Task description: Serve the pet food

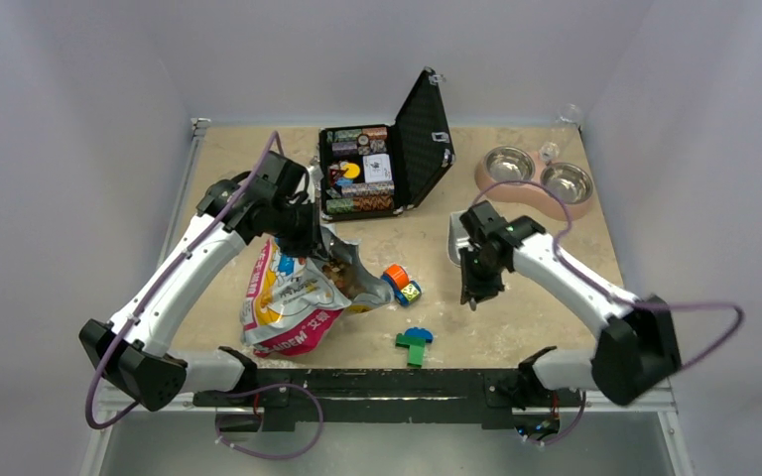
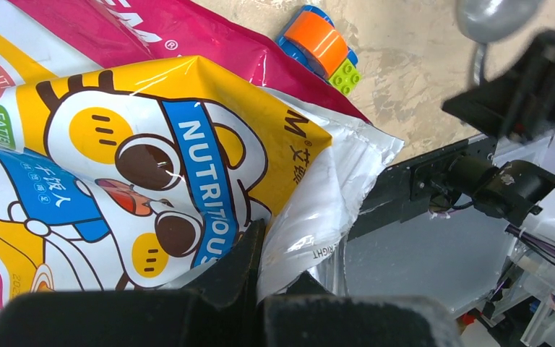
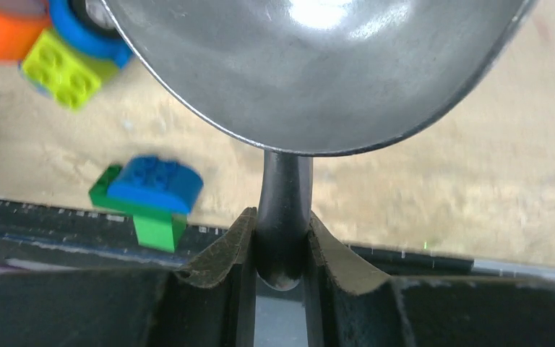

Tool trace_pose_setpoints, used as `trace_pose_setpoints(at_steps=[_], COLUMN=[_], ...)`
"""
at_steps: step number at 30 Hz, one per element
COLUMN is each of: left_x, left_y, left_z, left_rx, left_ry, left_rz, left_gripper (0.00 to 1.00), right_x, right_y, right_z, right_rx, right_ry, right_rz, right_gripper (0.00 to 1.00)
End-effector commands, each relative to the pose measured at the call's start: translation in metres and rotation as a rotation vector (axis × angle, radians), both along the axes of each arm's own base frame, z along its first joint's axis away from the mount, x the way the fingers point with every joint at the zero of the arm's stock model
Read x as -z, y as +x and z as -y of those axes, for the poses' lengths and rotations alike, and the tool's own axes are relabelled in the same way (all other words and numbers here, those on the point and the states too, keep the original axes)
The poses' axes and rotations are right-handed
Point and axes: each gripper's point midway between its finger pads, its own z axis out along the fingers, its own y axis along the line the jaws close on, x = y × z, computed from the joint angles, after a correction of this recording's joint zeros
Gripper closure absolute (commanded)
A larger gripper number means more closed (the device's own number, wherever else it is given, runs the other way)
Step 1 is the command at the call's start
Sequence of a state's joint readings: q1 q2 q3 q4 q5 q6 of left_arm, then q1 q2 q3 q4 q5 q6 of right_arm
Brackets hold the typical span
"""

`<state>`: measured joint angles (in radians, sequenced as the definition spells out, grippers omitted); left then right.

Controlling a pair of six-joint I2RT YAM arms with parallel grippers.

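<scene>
Your left gripper (image 2: 271, 271) pinches the open rim of the glossy pink-and-yellow plastic bag (image 1: 293, 302). Brown kibble pellets (image 1: 342, 276) lie inside its mouth, left of centre. Your right gripper (image 3: 282, 242) clamps the shiny metal scoop (image 3: 311, 65) by its handle.

The left arm (image 1: 174, 283) rises from the lower left of the top view and bends in toward the centre. Its left gripper (image 1: 305, 236) has its jaws pinched on the edge of a bag (image 2: 152, 144). The right arm (image 1: 566, 283) reaches from the lower right to centre-right with the wrist folded back toward the lower edge, and the right gripper (image 3: 282, 242) is clamped on the handle of a scoop (image 3: 311, 72).
</scene>
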<state>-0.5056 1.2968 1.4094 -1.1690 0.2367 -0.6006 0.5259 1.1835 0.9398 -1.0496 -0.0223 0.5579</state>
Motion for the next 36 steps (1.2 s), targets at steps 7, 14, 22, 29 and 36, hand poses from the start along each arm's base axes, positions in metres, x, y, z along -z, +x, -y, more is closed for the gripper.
trace_pose_setpoints(at_steps=[7, 14, 22, 29, 36], left_x=[-0.037, -0.035, -0.031, -0.028, -0.032], left_y=[-0.003, -0.006, -0.011, -0.021, -0.021], left_z=[0.007, 0.007, 0.009, 0.005, 0.011], left_rx=[-0.009, 0.0, 0.03, 0.049, 0.056], left_ry=[-0.119, -0.131, -0.133, -0.125, -0.157], left_rz=[0.123, 0.128, 0.102, 0.077, 0.075], left_gripper=[1.0, 1.0, 1.0, 1.0, 1.0], right_x=[0.059, 0.072, 0.059, 0.064, 0.072], right_y=[0.071, 0.065, 0.068, 0.084, 0.081], right_z=[-0.053, -0.065, -0.071, -0.077, -0.078], right_rx=[-0.299, -0.238, -0.08, 0.122, 0.307], right_ry=[0.168, 0.285, 0.529, 0.768, 0.916], right_rz=[-0.011, -0.005, 0.064, 0.063, 0.097], right_gripper=[0.94, 0.54, 0.32, 0.36, 0.48])
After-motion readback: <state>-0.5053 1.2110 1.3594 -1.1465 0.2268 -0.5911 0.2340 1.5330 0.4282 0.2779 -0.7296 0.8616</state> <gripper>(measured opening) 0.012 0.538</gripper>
